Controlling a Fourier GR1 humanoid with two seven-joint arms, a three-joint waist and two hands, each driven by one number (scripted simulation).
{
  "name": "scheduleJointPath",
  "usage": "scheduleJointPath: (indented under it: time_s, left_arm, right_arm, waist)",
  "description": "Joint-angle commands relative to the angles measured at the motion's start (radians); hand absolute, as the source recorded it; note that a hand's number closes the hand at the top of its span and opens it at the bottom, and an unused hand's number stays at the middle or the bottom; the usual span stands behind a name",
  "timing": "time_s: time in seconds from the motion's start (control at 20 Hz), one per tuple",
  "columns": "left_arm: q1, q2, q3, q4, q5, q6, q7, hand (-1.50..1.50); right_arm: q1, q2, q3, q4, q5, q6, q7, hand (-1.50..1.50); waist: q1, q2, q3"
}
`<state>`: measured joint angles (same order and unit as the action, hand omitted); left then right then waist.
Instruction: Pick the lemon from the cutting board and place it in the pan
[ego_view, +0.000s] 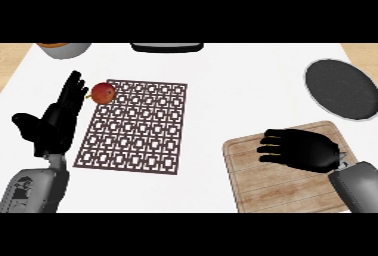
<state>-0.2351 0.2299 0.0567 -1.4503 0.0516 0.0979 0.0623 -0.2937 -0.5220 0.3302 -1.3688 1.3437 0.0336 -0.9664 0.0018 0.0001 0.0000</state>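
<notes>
The right hand (301, 149) curls palm-down on the cutting board (258, 180) at the worktop's (221, 110) near edge (lemon hidden), bare surface before the pan (342, 88).

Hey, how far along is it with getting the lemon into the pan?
Early stage. The right robot hand is curled down over the cutting board, hiding whatever it holds; no lemon shows. The pan holds nothing yet. Left: lift, carry, release. The left robot hand rests open by the patterned mat.

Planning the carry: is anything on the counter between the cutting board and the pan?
Nothing visible: only bare counter lies between the cutting board and the pan at the far right. The right hand curls round the lemon.
</notes>
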Motion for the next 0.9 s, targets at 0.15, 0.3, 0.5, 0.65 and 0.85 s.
scheduleJointPath:
  time_s: [0.15, 0.3, 0.5, 0.65, 0.85]
  left_arm:
    - [-0.020, -0.007, 0.016, -0.041, -0.010, 0.005, 0.050, 0.00]
    - [-0.009, 0.016, 0.059, 0.035, 0.014, -0.043, -0.034, 0.00]
    - [-0.003, -0.024, 0.012, 0.010, -0.018, 0.004, 0.016, 0.00]
    - [0.029, -0.010, 0.031, -0.012, -0.022, 0.020, 0.021, 0.00]
    - [0.026, 0.010, 0.046, -0.029, -0.002, -0.004, 0.027, 0.00]
  right_arm:
    - [-0.001, 0.025, -0.006, 0.020, 0.038, -0.067, -0.103, 1.50]
    - [0.009, 0.005, -0.028, 0.006, 0.023, -0.069, -0.131, 1.50]
    - [0.088, 0.101, -0.086, 0.069, 0.005, 0.153, 0.175, 1.50]
    - [0.209, 0.157, -0.184, 0.134, -0.045, 0.257, 0.362, 1.50]
    - [0.223, 0.276, -0.260, -0.020, -0.092, 0.319, 0.568, 1.50]
  waist:
    - [-0.001, 0.000, 0.000]
    - [-0.003, 0.000, 0.000]
    - [-0.024, -0.001, -0.003]
    - [-0.066, -0.005, -0.004]
    - [-0.048, -0.014, -0.003]
